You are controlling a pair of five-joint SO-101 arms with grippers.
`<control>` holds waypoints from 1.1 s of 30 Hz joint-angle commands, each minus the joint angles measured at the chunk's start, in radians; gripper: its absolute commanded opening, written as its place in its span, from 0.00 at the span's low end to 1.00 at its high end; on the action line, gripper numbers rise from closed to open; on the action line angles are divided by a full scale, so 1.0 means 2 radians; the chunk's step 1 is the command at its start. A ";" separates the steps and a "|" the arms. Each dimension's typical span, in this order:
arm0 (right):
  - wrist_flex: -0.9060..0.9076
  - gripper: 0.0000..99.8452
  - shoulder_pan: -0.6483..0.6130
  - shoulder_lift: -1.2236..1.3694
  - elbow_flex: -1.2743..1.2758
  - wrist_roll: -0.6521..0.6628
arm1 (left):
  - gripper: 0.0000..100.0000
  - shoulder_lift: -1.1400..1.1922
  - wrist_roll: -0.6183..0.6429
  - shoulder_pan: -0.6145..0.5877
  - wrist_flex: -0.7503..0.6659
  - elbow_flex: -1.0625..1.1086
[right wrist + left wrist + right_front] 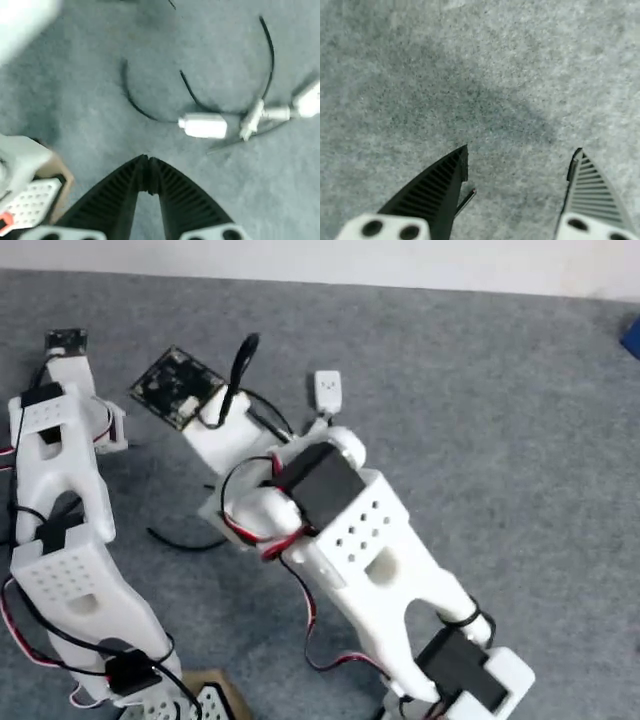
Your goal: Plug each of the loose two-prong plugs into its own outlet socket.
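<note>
The worktop is covered in grey, felt-like fabric with a fine speckled nap. Two arms in smooth white plastic stand on it, the left arm at one side and the right arm nearer the middle, each with black motor blocks and red and black wires.

The left pincer is spread wide and holds nothing. It has one black ribbed finger and one pale ribbed finger, both tapering to points above bare fabric.

The right pincer is closed, its two black ribbed fingers meeting at the tips with nothing between them. It hangs well above a white plug, without touching it. The plug is a small, smooth, rounded oblong lying flat on the fabric, with a thin black cable curving away from one end. Beside the plug lie two more white pieces joined by a slim link; I cannot tell whether they are plugs or sockets. More black cable loops over them.

From above, a small white socket block with dark marks on its face lies beyond the right arm. Near it sit one dark square circuit board and one plain white block.
</note>
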 commanded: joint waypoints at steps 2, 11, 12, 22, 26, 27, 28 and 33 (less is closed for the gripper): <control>-0.007 0.01 0.145 0.000 0.126 0.006 | 0.33 -0.013 -0.078 0.036 0.119 -0.053; -0.330 0.07 0.290 -0.063 0.502 -0.032 | 0.33 -0.146 -0.103 0.221 0.283 -0.065; -0.353 0.10 0.292 -0.073 0.531 -0.038 | 0.33 -0.159 -0.103 0.237 0.269 -0.036; -0.508 0.15 0.346 -0.138 0.658 -0.060 | 0.33 -0.168 -0.080 0.315 0.077 0.164; -0.511 0.15 0.340 -0.138 0.658 -0.060 | 0.32 -0.167 -0.080 0.316 0.074 0.162; -0.511 0.15 0.338 -0.138 0.659 -0.058 | 0.32 -0.167 -0.080 0.314 0.072 0.156; -0.511 0.15 0.333 -0.138 0.659 -0.058 | 0.32 -0.166 -0.080 0.310 0.071 0.154; -0.511 0.15 0.324 -0.138 0.660 -0.057 | 0.32 -0.145 -0.080 0.278 0.071 0.133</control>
